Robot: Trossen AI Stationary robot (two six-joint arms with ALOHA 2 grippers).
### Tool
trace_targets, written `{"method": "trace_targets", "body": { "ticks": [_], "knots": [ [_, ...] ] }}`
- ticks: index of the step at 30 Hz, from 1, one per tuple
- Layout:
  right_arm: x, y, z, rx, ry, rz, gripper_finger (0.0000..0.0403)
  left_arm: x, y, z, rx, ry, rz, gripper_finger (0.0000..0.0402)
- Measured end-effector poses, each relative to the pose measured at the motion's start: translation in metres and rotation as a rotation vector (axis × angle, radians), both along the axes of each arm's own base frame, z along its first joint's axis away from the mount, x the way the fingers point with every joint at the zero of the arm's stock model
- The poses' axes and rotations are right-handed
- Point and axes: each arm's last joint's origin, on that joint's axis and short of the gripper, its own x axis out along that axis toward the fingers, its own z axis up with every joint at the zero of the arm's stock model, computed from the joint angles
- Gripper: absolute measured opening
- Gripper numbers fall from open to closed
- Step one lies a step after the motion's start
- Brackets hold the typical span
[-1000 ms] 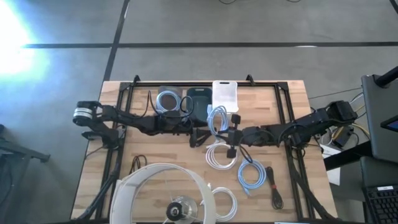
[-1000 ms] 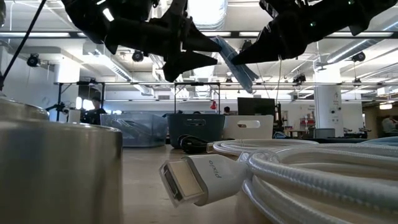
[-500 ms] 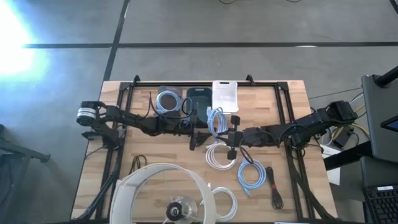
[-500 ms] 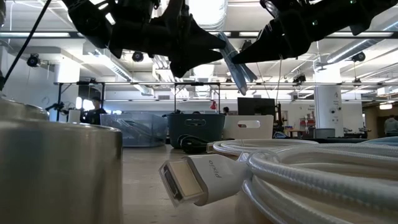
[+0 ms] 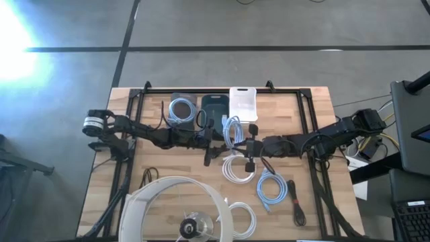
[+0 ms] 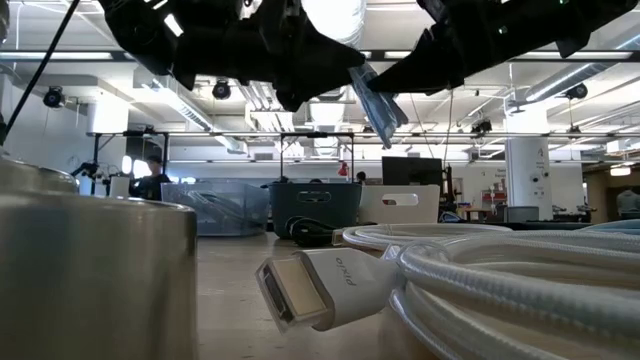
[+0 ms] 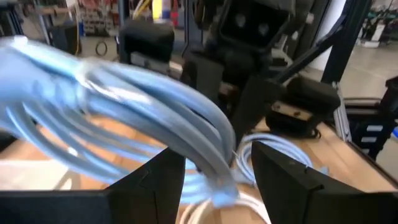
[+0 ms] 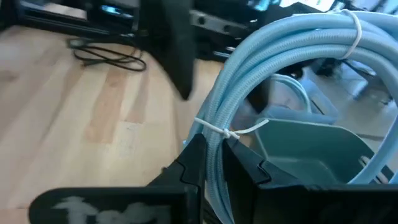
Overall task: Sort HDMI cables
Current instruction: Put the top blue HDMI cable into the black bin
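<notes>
A light blue HDMI cable coil [image 5: 233,128] hangs above the table's middle, just near of the dark bin [image 5: 216,106] and the white bin [image 5: 243,102]. My right gripper [image 5: 240,143] reaches in from the right and is shut on this coil; it also shows in the right wrist view [image 8: 211,163]. My left gripper [image 5: 222,143] comes from the left and is open. In the left wrist view its fingers [image 7: 155,183] stand on either side of the coil's strands [image 7: 205,149]; whether they touch, I cannot tell. Another light blue coil lies in the clear bin [image 5: 180,107]. My right gripper pinches the coil's bundled strands [image 8: 214,134] between its two fingers, right beside a white tie [image 8: 239,132]. The fingers come level from the table's right side and lie across the strands. The coil is lifted clear of the table and stands up from the fingers.
On the table near of the grippers lie a white coil [image 5: 238,168], a light blue coil [image 5: 271,188], a black cable [image 5: 295,202], another white coil [image 5: 243,218] and a thin black cable [image 5: 148,176]. A large round white lamp ring [image 5: 171,208] fills the near edge.
My left gripper has moved only a little and is still at the light blue coil; its open fingers stand around the strands. My right gripper keeps the coil lifted in much the same place.
</notes>
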Motion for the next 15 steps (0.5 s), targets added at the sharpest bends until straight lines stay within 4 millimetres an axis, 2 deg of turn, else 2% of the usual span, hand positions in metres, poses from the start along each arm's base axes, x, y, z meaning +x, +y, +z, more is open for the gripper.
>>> {"method": "trace_targets", "body": {
  "ticks": [9,15],
  "knots": [
    [0.0004,-0.0006,0.0007,-0.002,-0.004,0.001,0.0034,0.0001,-0.0001,0.0044,-0.012,-0.049,-0.003,0.0182],
    [0.0003,-0.0007,0.0004,-0.004,0.0,0.002,0.0034,0.0001,0.0,0.004,-0.016,-0.044,-0.005,0.0119]
  ]
}}
